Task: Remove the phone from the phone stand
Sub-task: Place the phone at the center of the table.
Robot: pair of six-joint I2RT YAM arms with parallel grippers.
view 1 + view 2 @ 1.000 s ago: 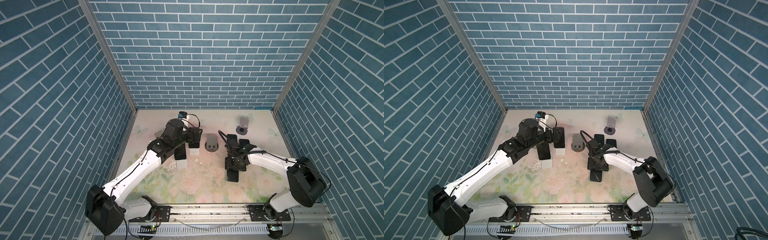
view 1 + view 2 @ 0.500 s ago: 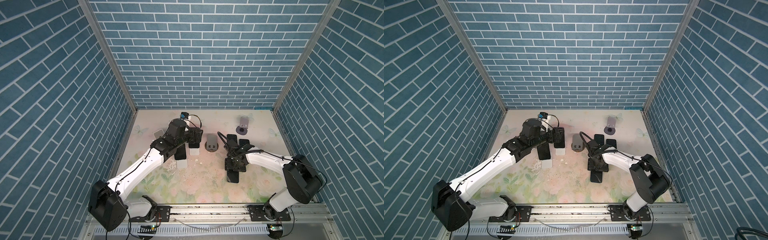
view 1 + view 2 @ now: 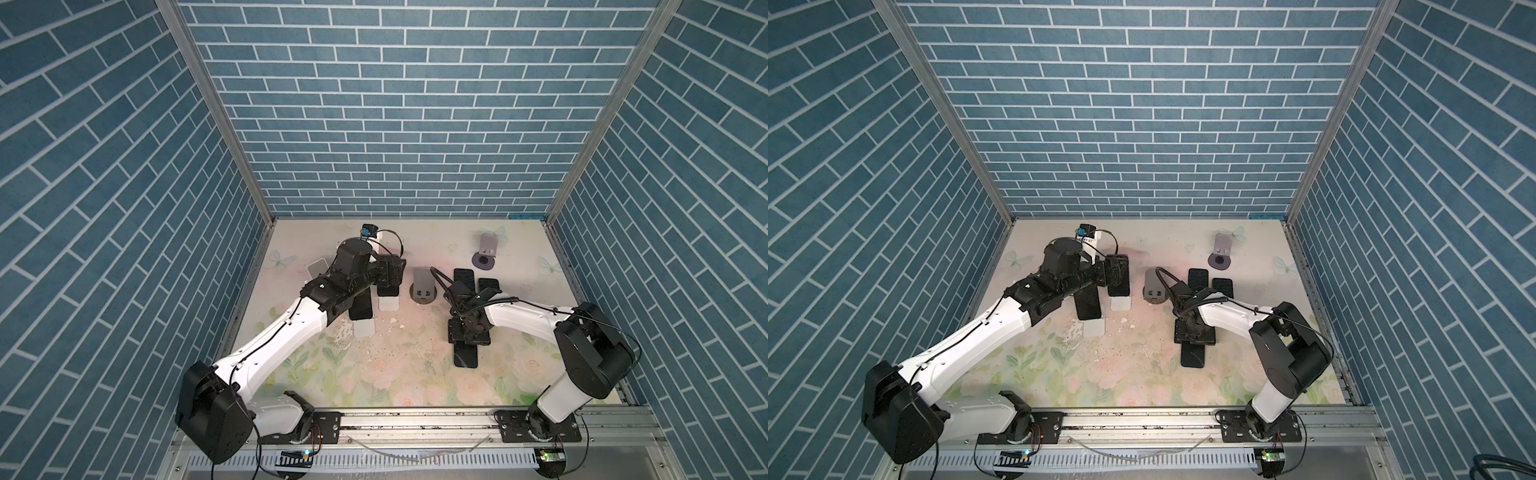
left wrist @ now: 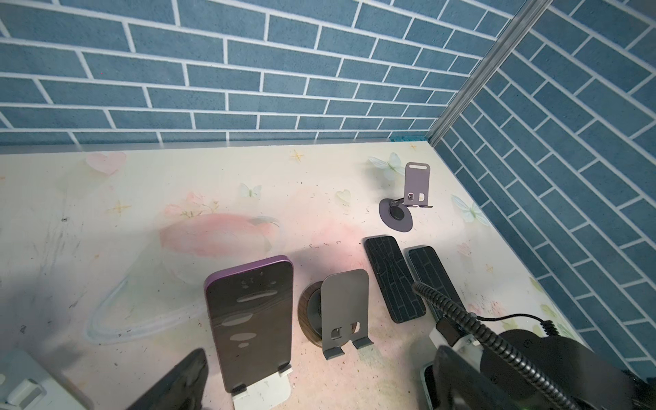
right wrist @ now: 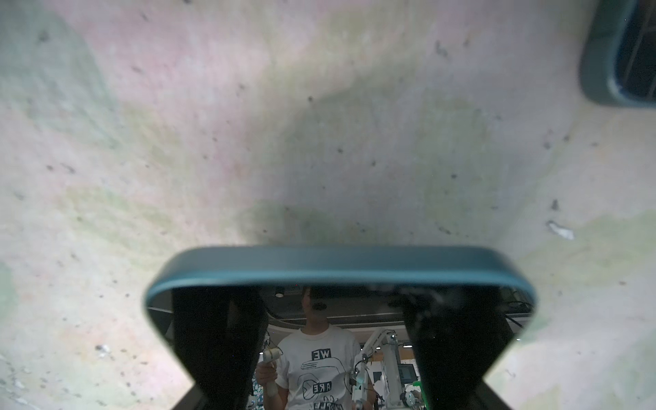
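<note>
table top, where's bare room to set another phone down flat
Widest bare patch: front of the table, between the front rail and the teal-edged phone in the right end effector. Also the back strip left of the far grey stand. Crowded mid-table, around the flat phones.

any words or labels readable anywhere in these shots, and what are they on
"WE": on a white T-shirt seen reflected in the screen of the phone, in the right wrist view.
"ARE": on the same T-shirt, lower down.
Nothing else is legible in any view.
</note>
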